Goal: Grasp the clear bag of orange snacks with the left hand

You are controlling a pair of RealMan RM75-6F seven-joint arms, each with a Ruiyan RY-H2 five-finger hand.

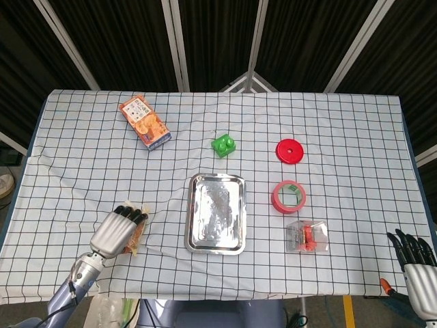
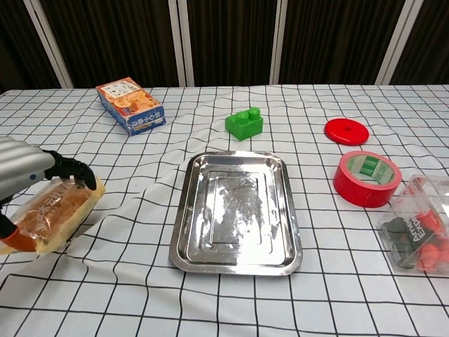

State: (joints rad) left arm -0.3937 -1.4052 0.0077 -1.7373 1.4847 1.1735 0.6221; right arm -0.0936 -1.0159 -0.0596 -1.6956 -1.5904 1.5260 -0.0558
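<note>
My left hand (image 1: 115,230) grips the clear bag of orange snacks (image 2: 52,215) at the table's front left, its dark fingers (image 2: 69,171) curled over the bag's top. In the chest view the left hand (image 2: 21,168) sits at the left edge with the bag held under it. In the head view only a sliver of the bag (image 1: 138,232) peeks out beside the hand. The checked cloth (image 2: 133,203) is bunched into wrinkles around the bag. My right hand (image 1: 415,258) hangs off the table's front right corner, fingers apart and holding nothing.
A steel tray (image 1: 216,212) lies at the centre. Beyond it sit a green block (image 1: 224,144), an orange snack box (image 1: 144,121) and a red disc (image 1: 289,151). A red tape roll (image 1: 289,197) and a clear box of red parts (image 1: 307,236) lie on the right.
</note>
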